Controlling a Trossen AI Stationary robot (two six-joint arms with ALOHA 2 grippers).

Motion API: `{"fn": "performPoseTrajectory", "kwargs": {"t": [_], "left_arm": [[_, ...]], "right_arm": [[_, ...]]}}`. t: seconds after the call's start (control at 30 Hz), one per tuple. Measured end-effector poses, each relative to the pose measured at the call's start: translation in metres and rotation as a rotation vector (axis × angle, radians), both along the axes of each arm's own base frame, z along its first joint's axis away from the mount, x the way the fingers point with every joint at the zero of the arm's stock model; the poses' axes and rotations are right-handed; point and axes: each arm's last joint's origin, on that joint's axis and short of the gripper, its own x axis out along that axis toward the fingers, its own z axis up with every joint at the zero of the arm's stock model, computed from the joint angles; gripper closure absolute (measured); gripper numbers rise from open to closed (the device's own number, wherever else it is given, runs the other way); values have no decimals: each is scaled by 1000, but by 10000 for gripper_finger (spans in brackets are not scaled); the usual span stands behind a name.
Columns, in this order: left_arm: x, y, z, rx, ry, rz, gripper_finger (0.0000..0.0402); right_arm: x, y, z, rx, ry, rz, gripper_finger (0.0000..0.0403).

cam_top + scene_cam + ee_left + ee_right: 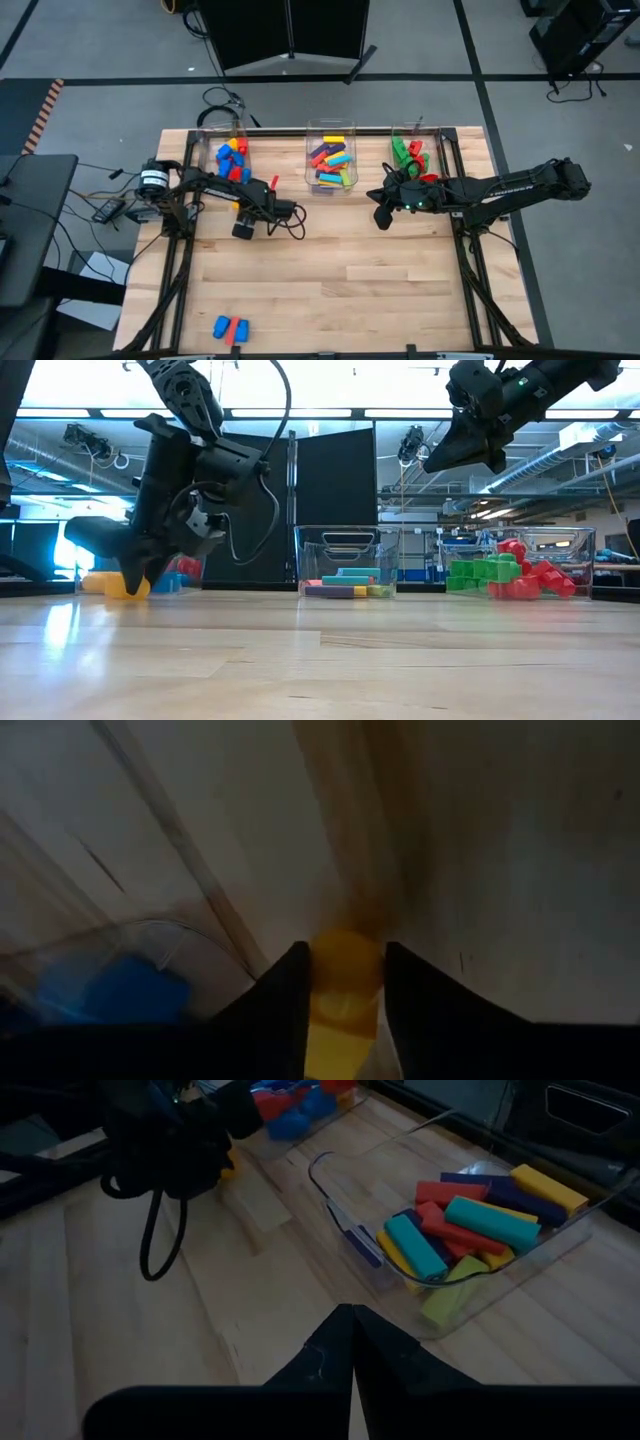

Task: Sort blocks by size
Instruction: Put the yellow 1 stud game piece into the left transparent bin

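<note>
Down on the tabletop near the left bin, the left hand is clamped on 1 yellow block. Off to the right, the right hand hangs above the tabletop with fingers pressed together, empty. Along the far edge, 3 clear bins hold sorted blocks, and 3 blue and red blocks lie at the near edge.

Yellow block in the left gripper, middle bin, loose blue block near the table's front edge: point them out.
Yellow block (345, 982): left wrist view, its face between the gripper fingers.
Middle bin (309, 150): high view, its left wall.
Blue block (220, 326): high view, its top.
</note>
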Motion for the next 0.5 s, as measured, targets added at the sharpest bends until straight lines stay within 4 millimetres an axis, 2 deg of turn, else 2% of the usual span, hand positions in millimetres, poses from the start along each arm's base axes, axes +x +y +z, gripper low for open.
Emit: {"fn": "performPoseTrajectory", "kwargs": {"t": [0.2, 0.5], "left_arm": [[2, 0, 1, 10, -28, 56, 323], [23, -2, 20, -85, -138, 117, 374]], "right_arm": [[0, 0, 0, 0, 0, 0, 382], [0, 0, 0, -1, -2, 0, 382]]}}
